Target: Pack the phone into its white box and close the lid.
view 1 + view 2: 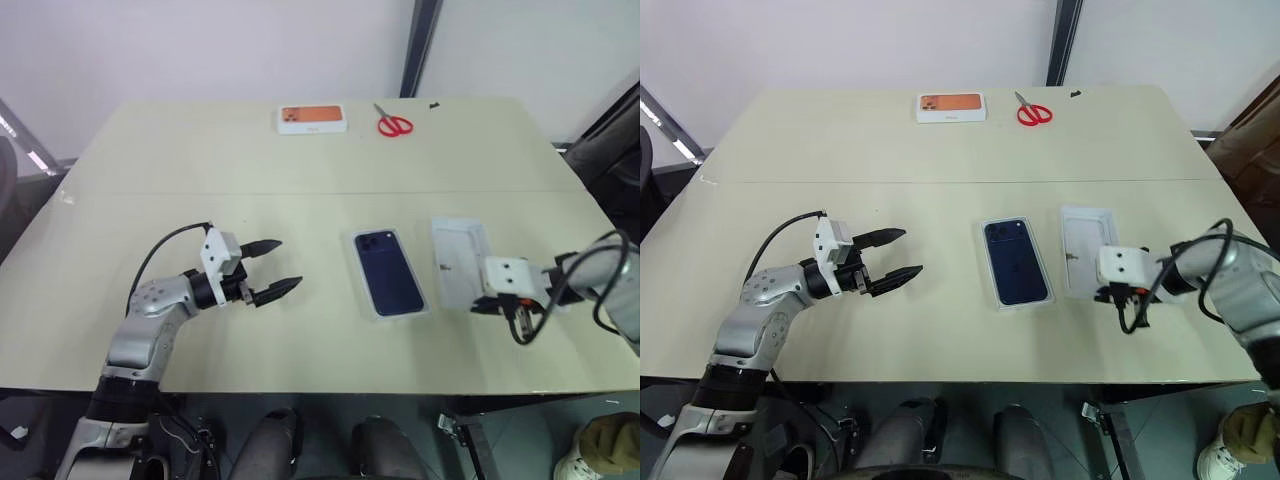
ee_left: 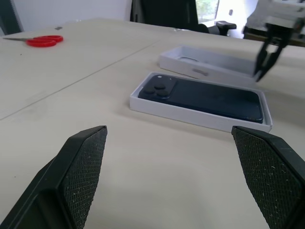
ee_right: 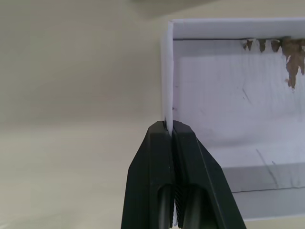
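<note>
Right gripper (image 3: 170, 131) has its fingers pinched on the lid's (image 1: 458, 258) near side wall, right of the phone (image 1: 388, 271) lying in the white box (image 2: 200, 116) mid-bench. Left gripper (image 1: 278, 268), fingers wide apart, hovers well left of it.

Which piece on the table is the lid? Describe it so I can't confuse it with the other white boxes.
On the beige table, look just right of the phone in the white box. The lid is the open white tray there, its wall pinched by the right gripper. Unlike the orange-topped box at the far edge, it is pale and empty inside.
</note>
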Controlling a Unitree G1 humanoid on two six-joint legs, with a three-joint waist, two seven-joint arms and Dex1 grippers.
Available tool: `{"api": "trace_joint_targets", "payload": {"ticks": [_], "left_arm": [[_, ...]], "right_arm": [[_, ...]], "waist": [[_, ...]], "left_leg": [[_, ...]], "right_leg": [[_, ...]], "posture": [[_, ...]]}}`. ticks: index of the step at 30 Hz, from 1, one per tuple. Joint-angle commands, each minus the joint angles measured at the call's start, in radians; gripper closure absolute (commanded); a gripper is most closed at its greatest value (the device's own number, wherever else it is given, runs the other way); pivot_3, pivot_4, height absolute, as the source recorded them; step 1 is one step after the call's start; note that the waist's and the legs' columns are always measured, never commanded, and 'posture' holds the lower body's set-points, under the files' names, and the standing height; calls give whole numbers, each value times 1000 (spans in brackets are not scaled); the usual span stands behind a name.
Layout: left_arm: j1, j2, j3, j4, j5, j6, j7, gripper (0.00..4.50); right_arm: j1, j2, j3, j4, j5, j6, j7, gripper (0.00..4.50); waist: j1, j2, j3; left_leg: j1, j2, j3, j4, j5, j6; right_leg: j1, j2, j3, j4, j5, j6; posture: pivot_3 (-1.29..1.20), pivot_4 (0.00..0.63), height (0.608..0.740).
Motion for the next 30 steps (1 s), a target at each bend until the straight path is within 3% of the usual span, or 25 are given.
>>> {"api": "trace_joint_targets", "payload": {"ticks": [1, 5, 9, 13, 16, 22, 24, 26, 30], "left_arm": [[-16, 1, 9, -10, -12, -8, -10, 97], [-35, -5, -3, 9, -3, -17, -20, 97], [-48, -10, -7, 21, 0, -19, -29, 97], [-54, -13, -6, 33, -1, -19, -30, 97], [-52, -14, -7, 31, 1, -21, -29, 97], [-41, -9, -2, 21, -2, -19, -27, 97], [-40, -10, -1, 21, -4, -17, -25, 97], [-42, -12, -1, 22, -5, -18, -25, 97], [-48, -10, -4, 25, -7, -18, -36, 97]], "right_arm": [[116, -44, -111, -91, 50, -42, 8, 4472], [228, -72, -183, -73, 10, -130, -32, 4472], [245, -90, -216, -38, -4, -206, -44, 4472], [234, -92, -213, -31, 12, -161, -30, 4472], [230, -84, -220, -52, 52, -132, -4, 3542], [222, -126, -227, -31, 54, -94, 32, 498], [181, -116, -240, -42, 103, -11, 31, 498], [80, -87, -236, -79, 200, 217, 6, 498], [-139, 5, -173, -96, 247, 605, -141, 498]], "waist": [[-1, 0, 0], [-2, 0, 0], [-2, 0, 0], [-3, 0, 0], [-3, 0, 0], [-2, 0, 0], [-2, 0, 0], [-7, 0, 0], [-12, 1, 0]], "left_leg": [[0, 0, 0, 0, 0, 0], [1, 0, 0, 0, 0, 0], [1, 0, 0, 0, 0, 0], [1, 0, 0, 0, 0, 0], [1, 0, 0, 0, 0, 0], [1, 0, 0, 1, 0, 0], [1, 0, 0, 1, 0, 0], [1, 0, 0, 1, 0, 0], [1, 1, 0, 0, 0, 0]], "right_leg": [[0, 0, 0, 0, 0, 0], [0, 0, 0, 0, 0, 0], [1, 0, 0, 0, 0, 0], [1, 0, 0, 0, 0, 0], [1, 0, 0, 0, 0, 0], [1, 0, 0, 0, 0, 0], [1, 0, 0, 0, 0, 0], [1, 0, 0, 0, 0, 0], [0, 1, 0, 1, 0, 0]], "posture": [[0, 150, 734], [0, 150, 734], [0, 150, 734], [0, 150, 734], [0, 150, 734], [0, 150, 734], [0, 150, 734], [0, 150, 734], [0, 150, 734]]}}
